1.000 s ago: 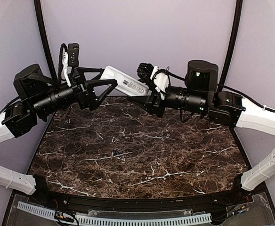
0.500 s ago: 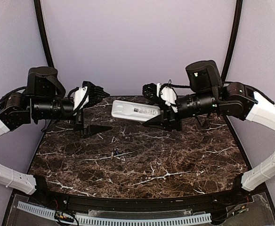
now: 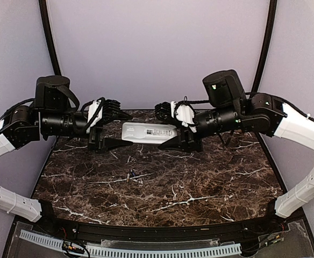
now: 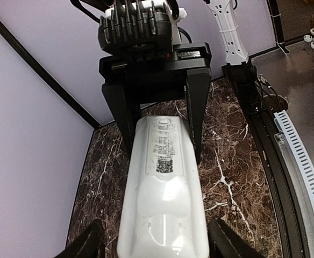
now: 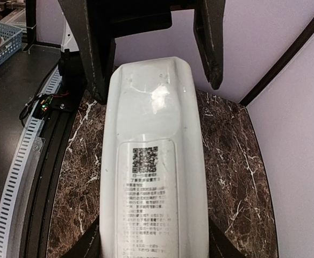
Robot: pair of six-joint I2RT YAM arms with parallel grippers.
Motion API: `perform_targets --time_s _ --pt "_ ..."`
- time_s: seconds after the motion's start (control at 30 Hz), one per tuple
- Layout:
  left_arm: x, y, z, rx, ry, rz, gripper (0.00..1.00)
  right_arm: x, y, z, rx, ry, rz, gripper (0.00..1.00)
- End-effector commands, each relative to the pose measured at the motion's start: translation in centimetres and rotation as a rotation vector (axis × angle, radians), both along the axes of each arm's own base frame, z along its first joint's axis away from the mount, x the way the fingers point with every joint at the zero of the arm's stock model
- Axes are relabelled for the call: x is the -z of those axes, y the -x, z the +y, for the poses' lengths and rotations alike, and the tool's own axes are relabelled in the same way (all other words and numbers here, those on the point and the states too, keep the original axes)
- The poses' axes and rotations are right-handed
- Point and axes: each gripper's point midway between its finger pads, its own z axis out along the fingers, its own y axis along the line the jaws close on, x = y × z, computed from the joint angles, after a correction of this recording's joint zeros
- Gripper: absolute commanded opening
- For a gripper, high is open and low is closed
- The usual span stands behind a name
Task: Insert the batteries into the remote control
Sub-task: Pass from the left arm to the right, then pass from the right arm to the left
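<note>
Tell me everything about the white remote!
The remote control is glossy white plastic, long, rounded, back up, showing a printed label with a square code. It hangs nearly level above the marble table. Fingers of the right gripper clamp one end; fingers of the left gripper stand around the other, a gap on one side.
</note>
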Motion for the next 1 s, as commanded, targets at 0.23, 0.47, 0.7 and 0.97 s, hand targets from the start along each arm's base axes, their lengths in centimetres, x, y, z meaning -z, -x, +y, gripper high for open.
perform_targets --time_s 0.23,0.47,0.7,0.97 --pt "0.3 0.0 -0.6 0.008 -0.004 0.039 0.63 -2.3 0.2 1.0 -0.024 -0.078 -0.056 0.18" --pt "0.1 0.2 -0.9 0.021 0.023 0.04 0.33 -2.2 0.0 1.2 -0.018 -0.073 -0.059 0.17" --pt "-0.7 -0.4 -0.9 -0.016 0.086 0.017 0.0 -3.4 -1.5 1.0 0.087 -0.127 -0.057 0.62" --pt "-3.8 -1.6 0.1 -0.117 0.37 -0.081 0.0 -8.2 -3.0 -0.9 0.153 -0.381 0.252 0.99"
